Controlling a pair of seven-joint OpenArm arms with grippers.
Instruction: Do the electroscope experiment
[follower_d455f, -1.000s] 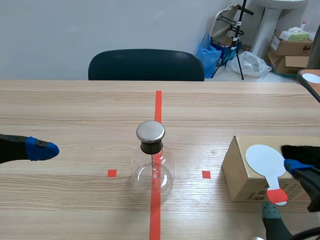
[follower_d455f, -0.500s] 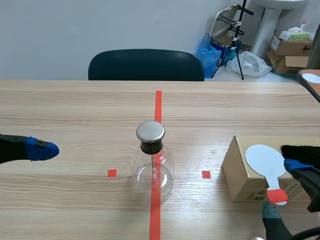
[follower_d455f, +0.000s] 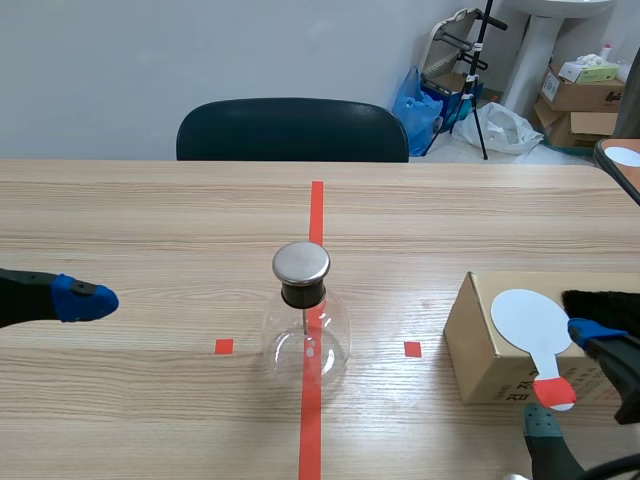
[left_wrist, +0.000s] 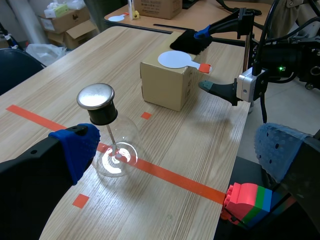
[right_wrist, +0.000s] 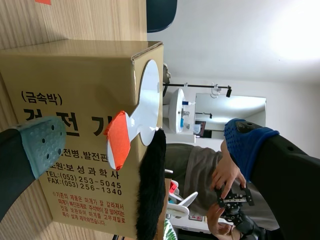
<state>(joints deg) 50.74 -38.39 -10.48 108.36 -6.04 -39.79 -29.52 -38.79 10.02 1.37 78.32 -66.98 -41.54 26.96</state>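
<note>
left hand open, well apart from electroscope flask | right hand open, paddle handle between fingers | paddle lies on box

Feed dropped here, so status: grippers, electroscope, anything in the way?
Both jaws open. Left gripper off beside the electroscope; right gripper either side of the paddle handle on the box. Electroscope upright on centre tape. Nothing between it and the box.

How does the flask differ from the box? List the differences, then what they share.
The flask is round clear glass; the box is square brown cardboard. The flask stands on the red line; the box sits off it. The flask bears a metal cap; the box a white paddle. Both rest on the table.
</note>
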